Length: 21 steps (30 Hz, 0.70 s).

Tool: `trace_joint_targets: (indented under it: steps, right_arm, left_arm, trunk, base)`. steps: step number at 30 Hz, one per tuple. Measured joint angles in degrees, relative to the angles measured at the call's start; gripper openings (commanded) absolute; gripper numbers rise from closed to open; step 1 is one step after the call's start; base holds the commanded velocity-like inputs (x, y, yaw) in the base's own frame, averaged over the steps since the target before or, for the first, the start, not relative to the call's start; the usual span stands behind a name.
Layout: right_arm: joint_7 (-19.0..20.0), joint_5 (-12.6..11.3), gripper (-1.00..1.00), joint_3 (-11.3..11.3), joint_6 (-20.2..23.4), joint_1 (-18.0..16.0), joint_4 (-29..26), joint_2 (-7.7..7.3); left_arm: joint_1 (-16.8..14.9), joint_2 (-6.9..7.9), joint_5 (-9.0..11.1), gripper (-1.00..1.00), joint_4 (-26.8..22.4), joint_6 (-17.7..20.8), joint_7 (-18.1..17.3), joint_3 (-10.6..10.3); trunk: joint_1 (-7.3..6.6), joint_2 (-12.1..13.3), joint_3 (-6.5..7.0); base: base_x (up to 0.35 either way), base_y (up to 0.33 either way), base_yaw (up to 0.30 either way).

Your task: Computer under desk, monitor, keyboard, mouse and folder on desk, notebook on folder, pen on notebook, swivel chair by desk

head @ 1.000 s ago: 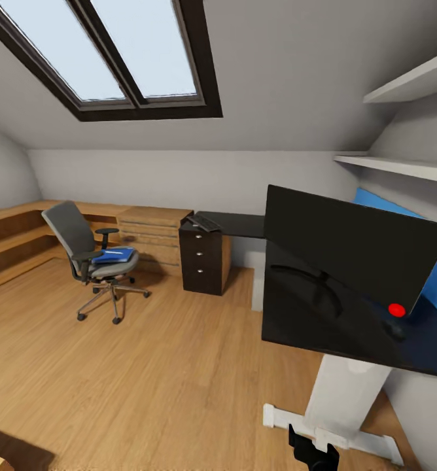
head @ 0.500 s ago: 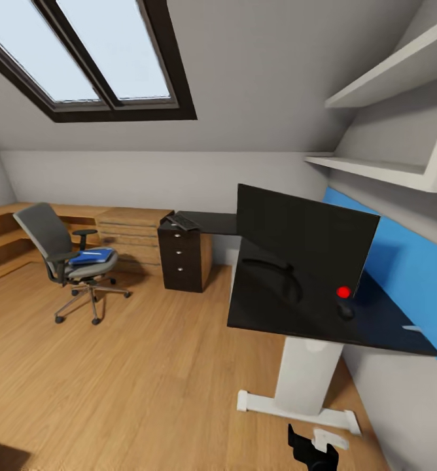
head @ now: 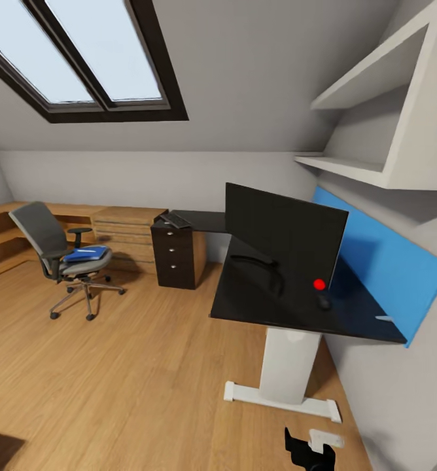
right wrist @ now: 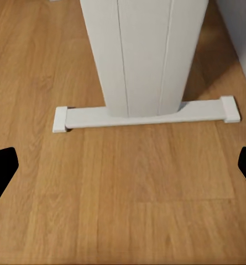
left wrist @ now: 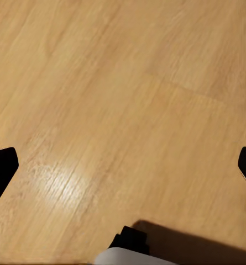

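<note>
Both grippers, left [left wrist: 123, 165] and right [right wrist: 123, 160], hang spread wide and empty above the floor [left wrist: 128, 99]. Monitor [head: 284, 237] stands on desk [head: 271, 304]; folder [head: 86, 253] lies on chair [head: 61, 258].

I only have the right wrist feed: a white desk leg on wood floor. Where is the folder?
Observer: On the swivel chair seat; the blue folder lies flat, far left in the head view.
Operator: Is the monitor on the desk?
Observer: Yes, the monitor stands on the black desk.
Operator: And the keyboard?
Observer: It lies on the dark drawer unit; the keyboard is beyond the desk's far end.
</note>
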Motion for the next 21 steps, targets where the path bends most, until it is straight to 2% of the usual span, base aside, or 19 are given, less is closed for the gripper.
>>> trace_joint_targets:
  steps: [10,21]
  right_arm:
    - [0.1,0.2,1.0,0.0,0.0,0.1,0.0,-0.01]
    - [0.0,0.1,1.0,0.0,-0.1,0.3,-0.1,-0.09]
  left_arm:
    - [0.0,0.08,0.0,1.0,0.0,0.0,0.0,0.0]
    - [0.0,0.09,0.0,1.0,0.0,-0.2,0.0,0.0]
  trunk:
    - [-0.01,0.0,0.0]
    - [0.0,0.0,0.0]
  base:
    - [0.038,-0.259,0.0]
    - [0.009,-0.024,0.0]
